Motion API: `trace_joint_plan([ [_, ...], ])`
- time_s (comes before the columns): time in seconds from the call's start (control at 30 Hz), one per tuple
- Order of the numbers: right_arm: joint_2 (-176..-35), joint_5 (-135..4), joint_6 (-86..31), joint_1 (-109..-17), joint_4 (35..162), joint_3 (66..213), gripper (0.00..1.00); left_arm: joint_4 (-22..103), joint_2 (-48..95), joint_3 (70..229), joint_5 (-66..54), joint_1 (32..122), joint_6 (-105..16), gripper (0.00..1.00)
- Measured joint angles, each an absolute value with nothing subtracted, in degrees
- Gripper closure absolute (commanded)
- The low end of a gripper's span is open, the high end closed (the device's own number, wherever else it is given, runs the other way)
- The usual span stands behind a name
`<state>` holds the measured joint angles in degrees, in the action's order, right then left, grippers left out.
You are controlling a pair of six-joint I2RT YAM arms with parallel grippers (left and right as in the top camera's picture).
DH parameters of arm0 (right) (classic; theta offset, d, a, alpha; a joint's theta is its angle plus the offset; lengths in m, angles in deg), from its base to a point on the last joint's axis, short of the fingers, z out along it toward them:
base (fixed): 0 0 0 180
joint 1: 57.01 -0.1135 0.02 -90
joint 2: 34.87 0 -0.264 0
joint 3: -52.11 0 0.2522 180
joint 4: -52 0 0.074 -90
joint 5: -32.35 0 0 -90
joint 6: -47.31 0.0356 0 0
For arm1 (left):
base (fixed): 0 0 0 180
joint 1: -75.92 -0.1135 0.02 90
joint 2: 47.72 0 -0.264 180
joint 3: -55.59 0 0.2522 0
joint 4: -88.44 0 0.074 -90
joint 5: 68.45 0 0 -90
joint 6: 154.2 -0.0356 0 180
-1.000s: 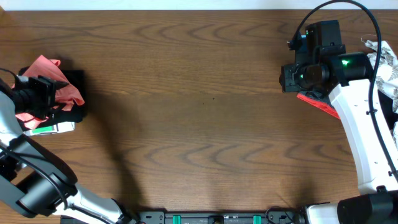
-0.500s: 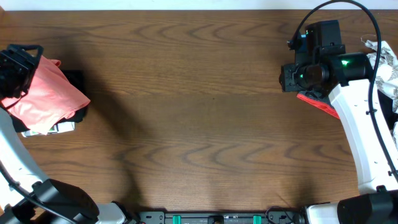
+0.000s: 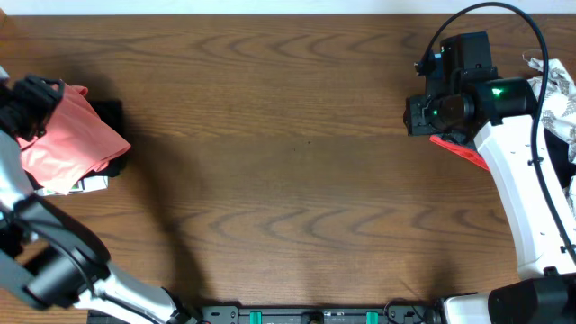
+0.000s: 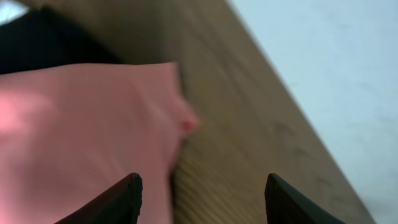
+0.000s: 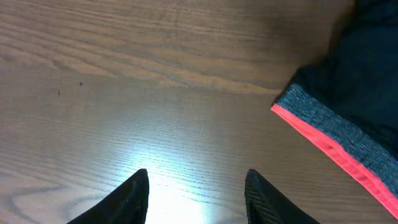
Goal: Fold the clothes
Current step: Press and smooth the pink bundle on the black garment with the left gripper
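A salmon-pink T-shirt (image 3: 67,144) lies crumpled at the table's far left, on top of a black garment (image 3: 112,115). My left gripper (image 3: 31,97) hovers at the shirt's upper left edge. In the left wrist view the pink cloth (image 4: 81,124) fills the left side and runs under my left fingertip (image 4: 127,196). The left gripper (image 4: 202,200) is open, with bare wood between the tips. My right gripper (image 3: 421,112) hangs open over bare wood at the right. In its wrist view the right gripper (image 5: 198,196) holds nothing.
A dark grey garment with a red hem (image 5: 348,106) lies just right of the right gripper, its red edge (image 3: 459,148) showing under the arm. A pale patterned cloth (image 3: 558,90) sits at the right edge. A white item (image 3: 85,184) pokes from under the pile. The table's far edge (image 4: 292,118) is close.
The left gripper swung from over the pile to its upper left edge. The pink shirt now lies spread wider over the black garment. The right arm has not moved.
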<state>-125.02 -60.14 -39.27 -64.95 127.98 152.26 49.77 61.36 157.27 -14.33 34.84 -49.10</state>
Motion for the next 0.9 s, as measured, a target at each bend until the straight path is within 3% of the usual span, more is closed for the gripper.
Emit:
trace_joint_plan([
  [0.23, -125.02, -60.14, -39.27, -64.95, 128.22, 152.26, 0.51, 53.29, 73.71, 157.4, -14.28, 31.34, -49.23, 0.32],
  [0.5, -125.02, -60.14, -39.27, -64.95, 128.35, 152.26, 0.51, 53.88, 75.43, 158.87, -20.1, 29.16, -48.56, 0.32],
  [0.9, -125.02, -60.14, -39.27, -64.95, 128.59, 152.26, 0.5, 64.57, 74.58, 157.82, -34.68, 28.74, -46.04, 0.33],
])
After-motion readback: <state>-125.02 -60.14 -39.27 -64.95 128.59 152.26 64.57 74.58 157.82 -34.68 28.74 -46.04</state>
